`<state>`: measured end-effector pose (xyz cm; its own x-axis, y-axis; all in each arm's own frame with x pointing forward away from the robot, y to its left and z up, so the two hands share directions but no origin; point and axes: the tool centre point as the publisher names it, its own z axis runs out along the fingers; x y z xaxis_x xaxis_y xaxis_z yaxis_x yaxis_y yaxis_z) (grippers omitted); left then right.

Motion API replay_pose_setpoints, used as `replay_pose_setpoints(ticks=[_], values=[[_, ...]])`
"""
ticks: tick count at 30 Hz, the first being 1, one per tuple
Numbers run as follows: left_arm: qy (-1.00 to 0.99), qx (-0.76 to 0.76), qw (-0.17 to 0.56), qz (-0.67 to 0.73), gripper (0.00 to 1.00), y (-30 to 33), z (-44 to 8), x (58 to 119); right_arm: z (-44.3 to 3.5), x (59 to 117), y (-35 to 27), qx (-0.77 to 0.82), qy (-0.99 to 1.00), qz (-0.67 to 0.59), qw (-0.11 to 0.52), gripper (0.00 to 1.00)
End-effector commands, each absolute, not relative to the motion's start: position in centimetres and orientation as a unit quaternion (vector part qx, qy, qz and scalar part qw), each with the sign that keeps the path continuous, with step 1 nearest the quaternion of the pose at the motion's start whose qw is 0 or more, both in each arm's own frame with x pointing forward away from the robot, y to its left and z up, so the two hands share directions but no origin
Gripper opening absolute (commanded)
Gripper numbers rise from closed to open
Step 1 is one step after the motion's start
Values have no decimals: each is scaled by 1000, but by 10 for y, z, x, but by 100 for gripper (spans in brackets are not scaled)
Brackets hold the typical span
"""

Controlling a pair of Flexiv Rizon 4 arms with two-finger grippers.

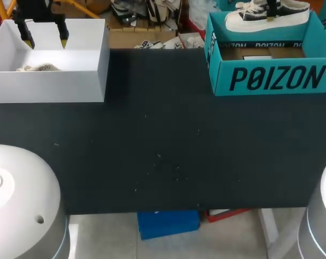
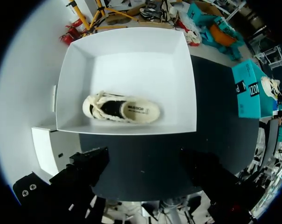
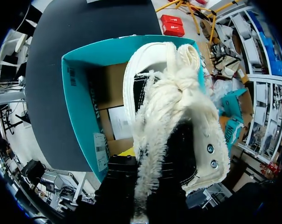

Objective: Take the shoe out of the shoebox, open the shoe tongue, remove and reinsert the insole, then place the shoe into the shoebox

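Note:
A black-and-white sneaker [image 1: 259,15] with a fluffy cream lining [image 3: 171,107] hangs over the teal shoebox [image 1: 276,78], toe pointing left. My right gripper [image 1: 271,11] is shut on its collar; one yellow fingertip [image 3: 127,151] shows beside the lining. Cardboard and a paper sheet line the teal shoebox's [image 3: 78,102] floor. A second cream-and-black sneaker [image 2: 122,109] stands upright inside the white box [image 2: 127,128] at the table's far left. My left gripper [image 1: 46,39] hovers open above that white box [image 1: 49,86], nothing between its fingers.
The dark tabletop [image 1: 163,151] stretches between the two boxes and toward the front edge. My arms' grey bases [image 1: 22,199] stand at both front corners.

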<state>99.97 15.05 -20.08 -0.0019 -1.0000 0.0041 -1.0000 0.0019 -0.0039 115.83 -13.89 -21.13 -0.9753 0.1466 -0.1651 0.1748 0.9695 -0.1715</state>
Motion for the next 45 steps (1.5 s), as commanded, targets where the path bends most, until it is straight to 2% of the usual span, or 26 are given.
replay_pose_setpoints(ticks=[1,9,17,29,35,45], values=[[-708,707,0,2,100,150,-200,1000,-147,1098,-119,74,980,-99,154,0],[-708,707,0,2,100,150,-200,1000,-128,1039,-74,86,975,-93,180,0],[-708,707,0,2,100,150,-200,1000,-132,984,2,116,970,-80,199,0],[-708,707,0,2,100,150,-200,1000,-183,908,122,114,972,-63,198,0],[-708,707,0,2,100,150,-200,1000,-208,880,156,107,972,-58,200,0],[-708,707,0,2,100,150,-200,1000,-279,849,188,88,978,-31,189,0]])
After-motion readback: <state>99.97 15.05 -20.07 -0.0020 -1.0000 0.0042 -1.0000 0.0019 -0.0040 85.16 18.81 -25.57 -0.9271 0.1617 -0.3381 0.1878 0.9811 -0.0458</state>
